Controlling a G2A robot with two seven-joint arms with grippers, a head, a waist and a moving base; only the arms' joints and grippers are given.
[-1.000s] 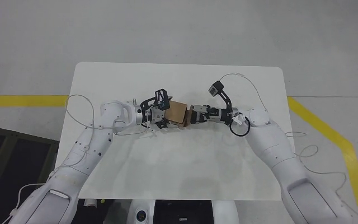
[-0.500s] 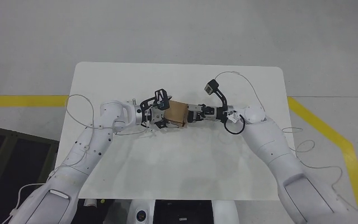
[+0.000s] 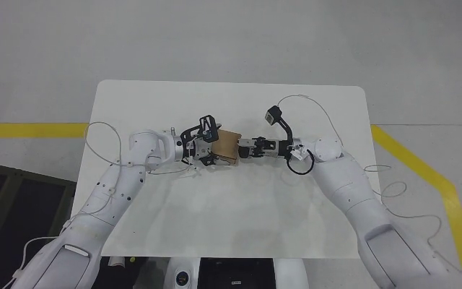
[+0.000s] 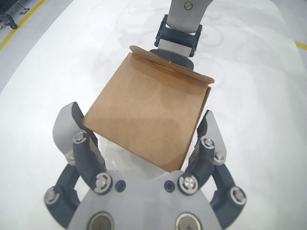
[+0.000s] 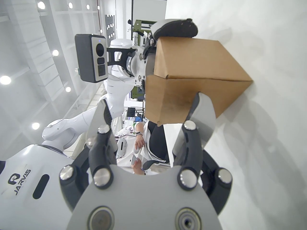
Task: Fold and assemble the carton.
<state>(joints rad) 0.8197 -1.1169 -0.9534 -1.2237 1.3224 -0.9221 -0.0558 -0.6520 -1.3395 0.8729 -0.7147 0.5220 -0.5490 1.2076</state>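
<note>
The table point(image 3: 144, 101) is white; the work is done near its centre. The carton point(image 3: 228, 146) is brown and is held above the table between both arms, body already squared up.

The L gripper point(image 4: 141, 111) is wide open around the carton's near end, one pad on each side wall. The R gripper point(image 5: 151, 99) is closing, w/ nothing grasped. One finger point(image 5: 202, 111) is laid against the carton's far end; the other stands clear beside it.

Step in hand (judged): the end flap point(image 4: 168, 65) is being pressed shut. It appears not fully seated, as its edge stands slightly proud of the top wall.

Recommended procedure:
1. The L grip is to be held firm w/o crushing the side walls, so the carton cannot slide.
2. The push is to be applied square to the end face, toward the L gripper.
3. Pressure is to be put on the flap's middle, not a corner, so no crease is made.

Surroundings: loose cables point(image 3: 97, 137) are draped over the table by the L arm, well apart from the carton. The R arm's wrist camera point(image 3: 273, 114) stands clear of it. No obstruction to the flap is seen.
</note>
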